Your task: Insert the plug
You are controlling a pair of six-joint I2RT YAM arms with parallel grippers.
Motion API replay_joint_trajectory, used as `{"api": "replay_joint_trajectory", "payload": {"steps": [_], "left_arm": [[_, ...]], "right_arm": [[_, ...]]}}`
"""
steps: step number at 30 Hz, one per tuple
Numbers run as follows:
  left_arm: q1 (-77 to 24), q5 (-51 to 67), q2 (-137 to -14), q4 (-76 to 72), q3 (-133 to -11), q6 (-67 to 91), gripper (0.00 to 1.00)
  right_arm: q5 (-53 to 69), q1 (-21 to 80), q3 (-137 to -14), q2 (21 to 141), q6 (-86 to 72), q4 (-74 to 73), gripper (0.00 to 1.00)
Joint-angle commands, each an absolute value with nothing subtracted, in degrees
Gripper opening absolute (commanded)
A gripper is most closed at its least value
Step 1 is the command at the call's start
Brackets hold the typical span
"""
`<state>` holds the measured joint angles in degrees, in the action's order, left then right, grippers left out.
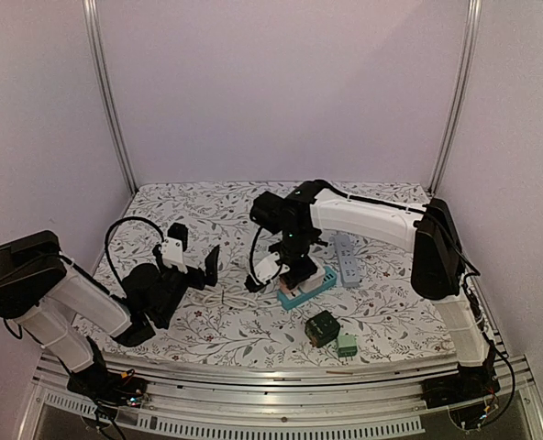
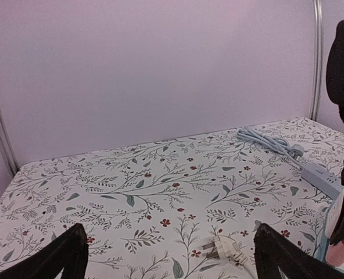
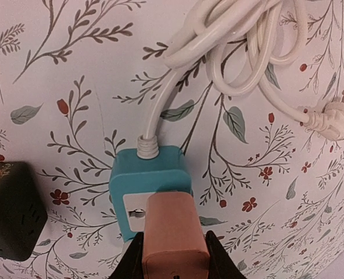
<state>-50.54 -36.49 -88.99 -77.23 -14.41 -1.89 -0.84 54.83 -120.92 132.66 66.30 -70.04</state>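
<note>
My right gripper (image 3: 173, 256) is shut on a salmon-coloured plug block (image 3: 172, 229) and holds it over the white socket face of a teal power cube (image 3: 146, 180). A white cord (image 3: 160, 110) runs from the cube to a coil. In the top view the right gripper (image 1: 294, 266) stands over the teal cube (image 1: 305, 289) at the table's middle. My left gripper (image 1: 198, 261) is open and empty at the left. In the left wrist view its dark fingers (image 2: 64, 256) stand far apart, with a white two-pin plug (image 2: 221, 250) on the cloth between them.
A grey power strip (image 1: 346, 258) lies behind the cube; it also shows in the left wrist view (image 2: 322, 179) with its coiled cord (image 2: 268, 139). A black cube (image 1: 322, 326) and a small green block (image 1: 347, 345) sit near the front. The black cube shows in the right wrist view (image 3: 9, 209).
</note>
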Motion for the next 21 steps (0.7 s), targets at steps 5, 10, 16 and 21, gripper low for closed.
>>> {"api": "replay_joint_trajectory", "payload": {"steps": [5, 10, 16, 21], "left_arm": [[-49.66, -36.04, -88.9, -82.88, -13.78, -1.65, 0.99], [-49.66, -35.95, -88.86, -82.86, -13.8, -1.59, 0.99], [-49.62, -35.95, -88.85, -82.97, -13.72, -1.59, 0.99], [-49.57, -35.95, -88.86, -82.97, -13.71, -1.55, 0.99]], "right_arm": [[0.73, 54.32, -119.96, 133.83, 67.4, -72.28, 0.0], [0.53, 54.29, -119.97, 134.24, 67.5, -72.33, 0.0], [0.39, 54.09, -120.1, 135.53, 67.25, -72.29, 0.0], [0.72, 53.98, -120.06, 136.55, 66.97, -71.98, 0.0]]}}
